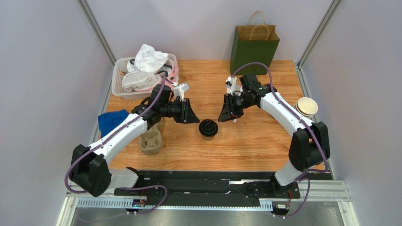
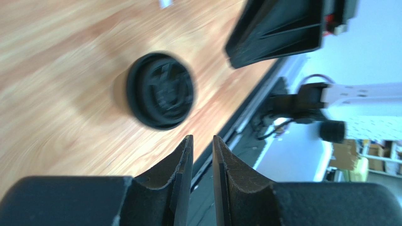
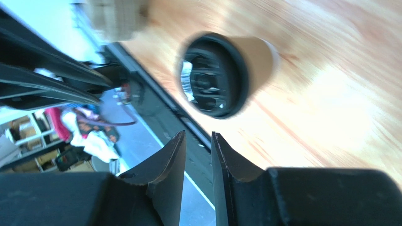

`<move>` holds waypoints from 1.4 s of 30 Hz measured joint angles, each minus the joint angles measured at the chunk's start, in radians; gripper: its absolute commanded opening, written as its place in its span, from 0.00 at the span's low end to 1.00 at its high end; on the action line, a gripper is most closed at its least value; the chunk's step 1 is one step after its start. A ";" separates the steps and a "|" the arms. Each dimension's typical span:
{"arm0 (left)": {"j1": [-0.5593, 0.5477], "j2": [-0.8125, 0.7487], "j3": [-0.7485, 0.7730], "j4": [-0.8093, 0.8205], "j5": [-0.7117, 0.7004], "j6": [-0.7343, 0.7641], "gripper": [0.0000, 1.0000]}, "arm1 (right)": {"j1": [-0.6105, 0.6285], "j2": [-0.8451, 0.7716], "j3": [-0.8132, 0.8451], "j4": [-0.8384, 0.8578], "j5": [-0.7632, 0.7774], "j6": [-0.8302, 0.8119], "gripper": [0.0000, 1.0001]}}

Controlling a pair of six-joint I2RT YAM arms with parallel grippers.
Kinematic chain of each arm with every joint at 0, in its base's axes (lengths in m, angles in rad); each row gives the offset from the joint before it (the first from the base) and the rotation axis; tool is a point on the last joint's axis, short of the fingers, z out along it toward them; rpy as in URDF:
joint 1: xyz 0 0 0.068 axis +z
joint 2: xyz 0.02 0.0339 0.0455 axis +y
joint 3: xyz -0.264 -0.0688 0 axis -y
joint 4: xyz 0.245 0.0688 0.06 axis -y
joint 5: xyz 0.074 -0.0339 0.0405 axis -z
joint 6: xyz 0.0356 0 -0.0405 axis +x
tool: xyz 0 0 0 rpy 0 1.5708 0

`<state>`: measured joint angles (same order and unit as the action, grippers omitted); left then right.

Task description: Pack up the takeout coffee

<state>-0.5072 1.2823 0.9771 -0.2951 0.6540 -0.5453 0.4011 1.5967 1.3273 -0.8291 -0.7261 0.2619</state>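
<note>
The takeout coffee (image 1: 208,128) stands upright on the wooden table (image 1: 257,146), black lid on, between your two grippers and touching neither. Your left gripper (image 1: 196,119) hangs just to the cup's left. Its wrist view shows the fingers (image 2: 181,165) drawn nearly together, only a thin slit between them, pinching nothing. Your right gripper (image 1: 221,117) hangs just to the cup's right, its fingers (image 3: 172,160) likewise almost pressed together and empty. The green paper bag (image 1: 255,49) stands upright at the table's far edge, well apart from the cup. A pulp cup carrier (image 1: 151,141) sits beside your left arm.
</note>
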 measured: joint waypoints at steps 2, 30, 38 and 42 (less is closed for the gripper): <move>0.000 0.018 0.000 -0.058 -0.045 0.032 0.30 | -0.005 0.008 -0.039 -0.002 0.038 0.000 0.29; 0.003 0.275 0.080 -0.124 -0.083 0.108 0.31 | 0.005 0.151 -0.061 0.019 0.061 0.004 0.26; 0.002 0.307 0.092 -0.112 -0.083 0.108 0.31 | 0.013 0.151 -0.061 0.020 0.059 0.004 0.25; -0.002 0.316 0.092 -0.105 -0.083 0.109 0.30 | 0.016 0.159 -0.061 0.020 0.058 0.004 0.23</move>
<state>-0.5091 1.5982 1.0695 -0.4004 0.5709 -0.4358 0.4168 1.7554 1.2667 -0.8089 -0.6678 0.2661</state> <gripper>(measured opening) 0.314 0.248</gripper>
